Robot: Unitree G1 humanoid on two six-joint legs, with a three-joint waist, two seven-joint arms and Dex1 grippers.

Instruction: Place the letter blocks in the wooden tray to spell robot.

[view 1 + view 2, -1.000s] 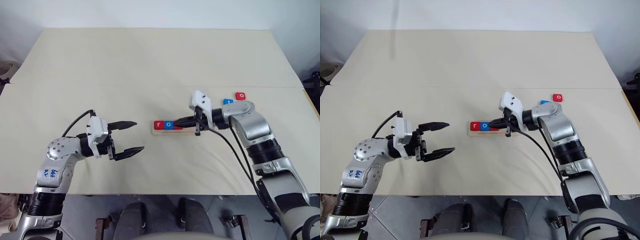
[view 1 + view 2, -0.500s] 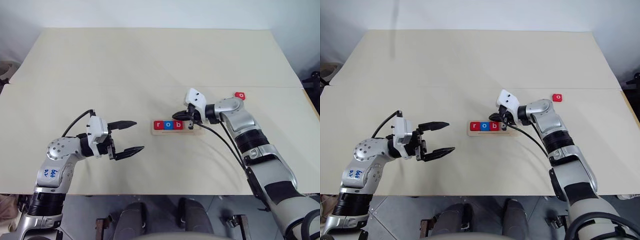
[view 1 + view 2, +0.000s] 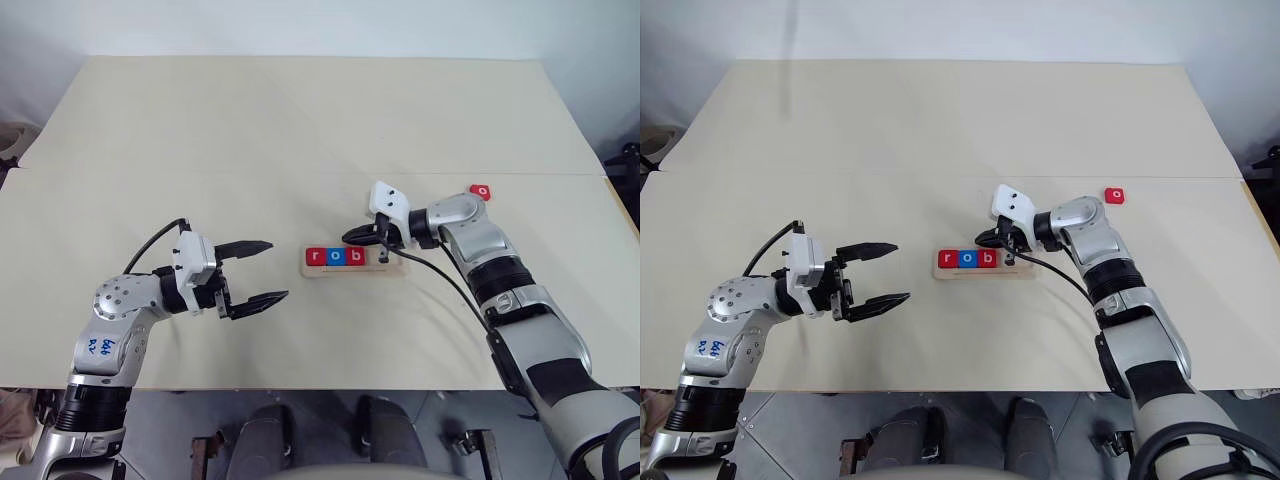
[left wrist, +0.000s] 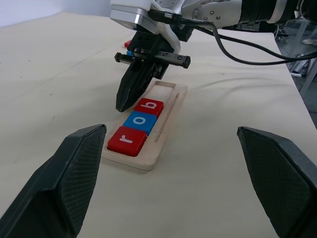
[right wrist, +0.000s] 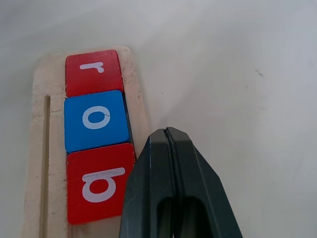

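The wooden tray (image 3: 355,259) is seen near the middle of the counter (image 3: 300,130). Three letter blocks, a red r (image 3: 315,256), a blue o (image 3: 335,256) and a red b (image 3: 354,256), are laid in its left part. The right pincer (image 3: 349,237), pressed together and empty, is held just beside the b. Another red block (image 3: 482,190) is left near the right edge. The left pincer (image 3: 264,271) is spread, well apart from the tray.

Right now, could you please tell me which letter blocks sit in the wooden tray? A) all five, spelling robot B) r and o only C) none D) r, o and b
D: the wooden tray holds a red r, a blue o and a red b, with the rest of its slot unfilled.
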